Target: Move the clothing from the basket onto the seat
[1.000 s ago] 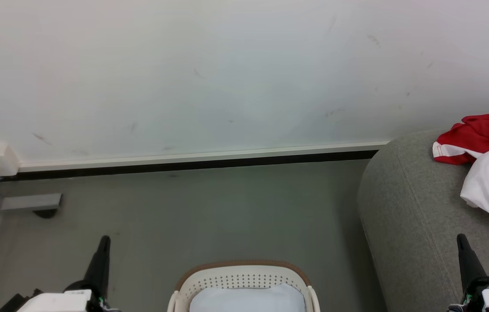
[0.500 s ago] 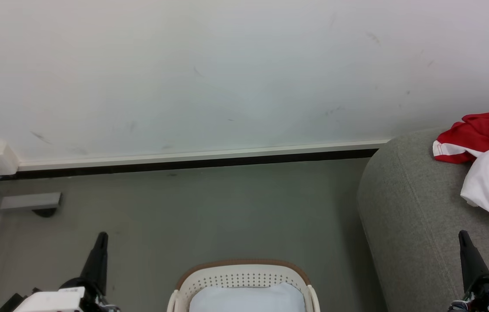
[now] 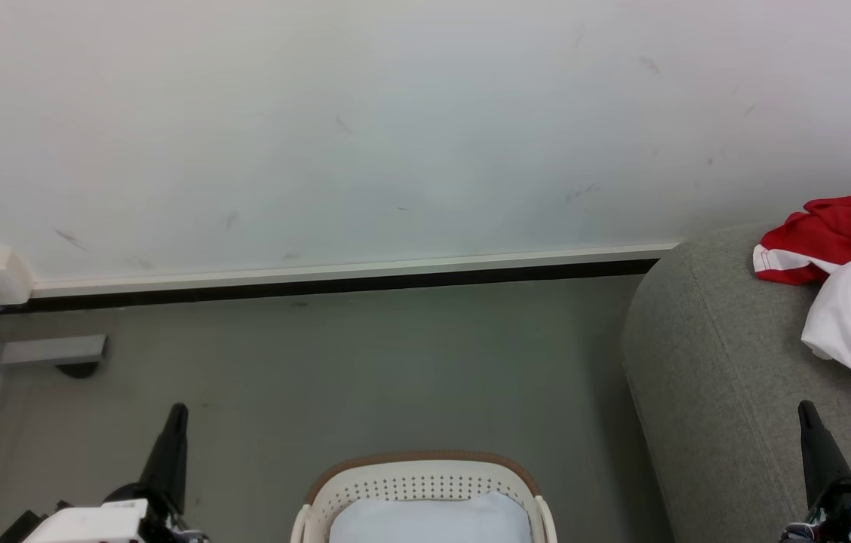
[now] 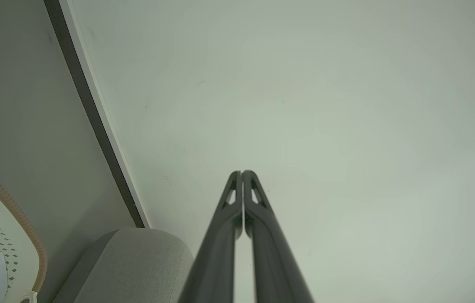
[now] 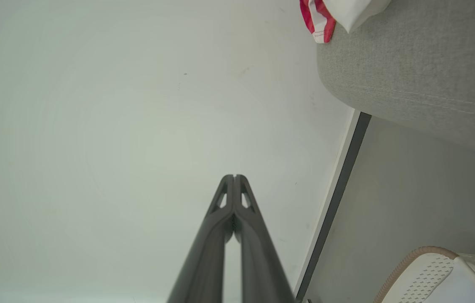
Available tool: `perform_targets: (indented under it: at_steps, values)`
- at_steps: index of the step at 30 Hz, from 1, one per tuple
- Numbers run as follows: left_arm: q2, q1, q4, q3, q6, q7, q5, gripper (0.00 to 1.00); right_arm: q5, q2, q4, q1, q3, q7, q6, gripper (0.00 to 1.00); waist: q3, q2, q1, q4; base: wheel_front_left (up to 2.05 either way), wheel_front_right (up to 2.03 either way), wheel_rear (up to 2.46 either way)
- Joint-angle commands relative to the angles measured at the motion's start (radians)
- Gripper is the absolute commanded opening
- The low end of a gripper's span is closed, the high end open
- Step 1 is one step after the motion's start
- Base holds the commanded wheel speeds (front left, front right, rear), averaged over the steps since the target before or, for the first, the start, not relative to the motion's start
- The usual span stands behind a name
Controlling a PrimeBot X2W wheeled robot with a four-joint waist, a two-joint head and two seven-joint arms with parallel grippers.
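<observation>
So from my head view, both arms are parked low: left gripper (image 3: 176, 413) at the lower left over the floor (image 3: 365, 362), right gripper (image 3: 806, 413) at the lower right over the seat (image 3: 712, 362), fingers pointing up toward the wall (image 3: 395, 113). The clothing (image 3: 844, 241) lies bunched on the seat at the right edge, red with a white panel flopped toward me, well apart from either gripper. The basket (image 3: 425, 461) sits between my arms at the bottom edge, mostly cut off. What shows inside it is something pale (image 3: 429, 520), no red, and I can't tell what it is. In the left wrist view, my fingers are pressed together tip to tip with nothing in them, aimed at bare wall, with the basket's brown rim low on the left and the seat's rounded end just beside it. It's the same in the right wrist view: jaws closed and empty, a bit of red-and-white hem hanging over the seat's edge at the top, the basket's corner low on the right. My guess is I'm tucked in like this because there's nothing to carry right now, and the red stuff already looks delivered.
</observation>
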Motion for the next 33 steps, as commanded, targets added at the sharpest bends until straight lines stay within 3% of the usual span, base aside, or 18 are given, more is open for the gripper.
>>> perform_targets:
  at_steps: [1,33]
  values:
    - [0.002,-0.009,-0.003,0.002,0.001,0.004,-0.013,0.00,0.001,-0.008,-0.005,-0.012,-0.004,0.004,-0.002,0.00,0.000,0.0000,0.0000,0.000,0.00,0.00,0.00]
    - [0.002,-0.009,-0.003,0.002,0.001,0.004,-0.013,0.00,0.001,-0.008,-0.005,-0.012,-0.004,0.004,-0.002,0.00,0.000,0.0000,0.0000,0.000,0.00,0.00,0.00]
